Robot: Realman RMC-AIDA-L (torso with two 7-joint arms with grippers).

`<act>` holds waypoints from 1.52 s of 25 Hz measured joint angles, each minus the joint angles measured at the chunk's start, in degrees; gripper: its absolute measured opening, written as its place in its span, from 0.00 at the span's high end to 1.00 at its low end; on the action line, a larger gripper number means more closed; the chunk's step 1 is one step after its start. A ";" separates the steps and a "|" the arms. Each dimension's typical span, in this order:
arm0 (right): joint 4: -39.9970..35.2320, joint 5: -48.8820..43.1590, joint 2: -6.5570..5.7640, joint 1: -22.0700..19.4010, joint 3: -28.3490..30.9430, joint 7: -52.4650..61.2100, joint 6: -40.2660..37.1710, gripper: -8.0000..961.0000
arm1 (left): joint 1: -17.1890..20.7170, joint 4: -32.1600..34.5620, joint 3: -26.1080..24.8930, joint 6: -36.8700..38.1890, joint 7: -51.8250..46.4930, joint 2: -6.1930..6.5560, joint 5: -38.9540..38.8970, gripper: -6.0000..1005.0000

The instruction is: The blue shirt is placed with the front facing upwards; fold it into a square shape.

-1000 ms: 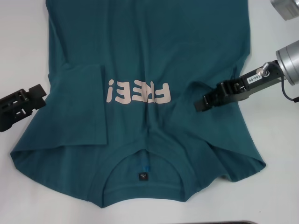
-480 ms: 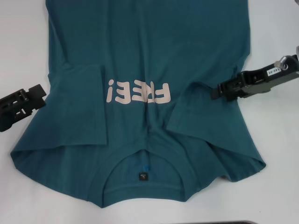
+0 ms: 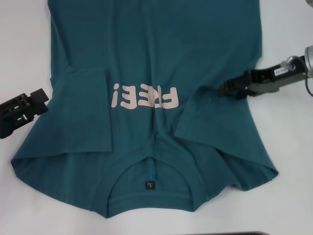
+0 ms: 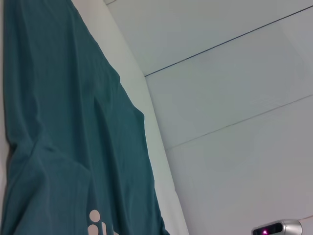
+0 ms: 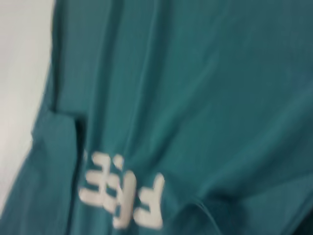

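The blue shirt (image 3: 156,54) lies flat on the white table, front up, collar (image 3: 151,169) nearest me and the pink "FREE!" lettering (image 3: 144,97) upside down. Both sleeves are folded inward: the left one (image 3: 85,112) lies flat, the right one (image 3: 210,117) lies rumpled. My right gripper (image 3: 227,89) hovers over the shirt's right side, just beyond that folded sleeve, holding nothing. At the shirt's left edge my left gripper (image 3: 41,102) rests open and empty. The right wrist view shows the shirt (image 5: 205,88) and its lettering (image 5: 122,196); the left wrist view shows the shirt's edge (image 4: 58,147).
Bare white table (image 3: 24,39) flanks the shirt on both sides. A dark object's edge (image 3: 244,233) shows at the near table edge. The left wrist view catches a small silver device with a pink light (image 4: 276,228) far off.
My right gripper has opened at the folded right sleeve and drawn back to the right and farther from me. The sleeve stays folded. The left arm has not moved.
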 joint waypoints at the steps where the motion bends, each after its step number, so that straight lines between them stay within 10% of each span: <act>1: 0.00 0.70 0.26 -0.02 0.59 -0.18 0.59 0.17 | 0.00 0.00 0.00 -0.04 0.00 -0.02 0.00 0.37; 15: 0.56 16.84 0.03 -4.05 5.65 -9.86 0.56 0.17 | 0.45 0.00 0.00 0.49 0.79 0.27 0.00 0.37; 22: 4.79 18.20 -2.87 -5.09 8.25 -11.55 -3.64 0.17 | 0.80 -0.18 0.01 2.07 4.78 -0.04 -0.03 0.37; 32: 0.69 18.33 -3.18 -9.55 10.60 -13.71 -11.38 0.17 | 5.03 -0.49 1.14 6.75 -3.03 5.55 2.92 0.37; 38: 0.59 18.37 -3.27 -10.75 10.74 -13.71 -11.86 0.17 | 8.26 -0.73 0.92 5.75 -7.18 5.94 5.27 0.37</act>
